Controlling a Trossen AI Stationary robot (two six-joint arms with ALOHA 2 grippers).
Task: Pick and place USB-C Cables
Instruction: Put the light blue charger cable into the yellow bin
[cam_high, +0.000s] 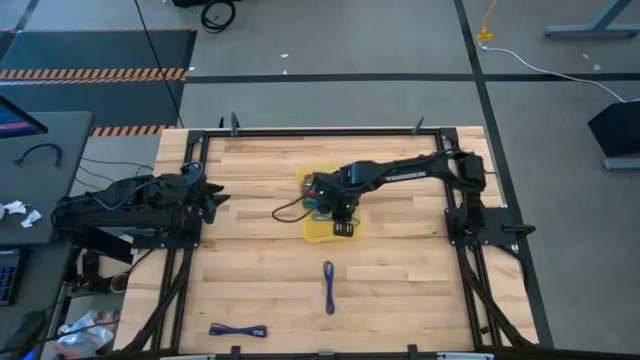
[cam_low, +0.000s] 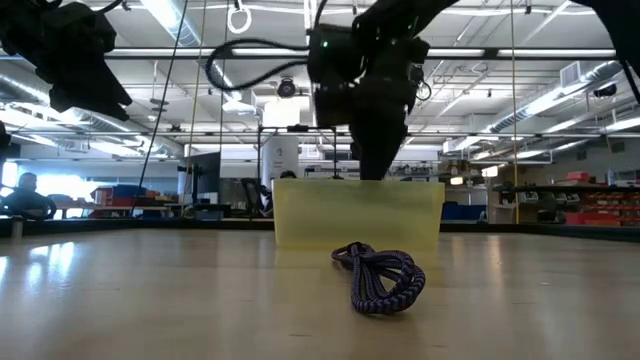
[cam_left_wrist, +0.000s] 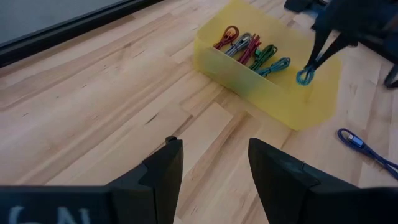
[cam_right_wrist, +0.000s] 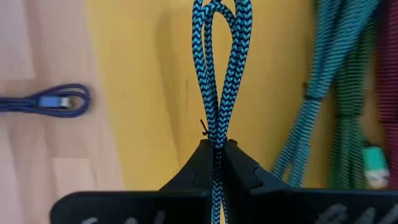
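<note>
The right gripper (cam_right_wrist: 216, 144), clamped on a teal braided cable bundle (cam_right_wrist: 217, 68), hangs over the yellow plastic tray (cam_left_wrist: 311, 109); lower first, apparently clear of the bundles inside, then release. The left gripper (cam_left_wrist: 214, 168) waits open at the table's left.

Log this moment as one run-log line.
right gripper: shut on teal braided cable, above yellow plastic tray | left gripper: open, waiting at table's left | blue cables on table: two

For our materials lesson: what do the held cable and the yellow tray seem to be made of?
Teal cable: braided fabric sheath, judging by its woven zigzag pattern, matte. Yellow tray: probably translucent plastic, since its wall lets light through and looks smooth.
</note>
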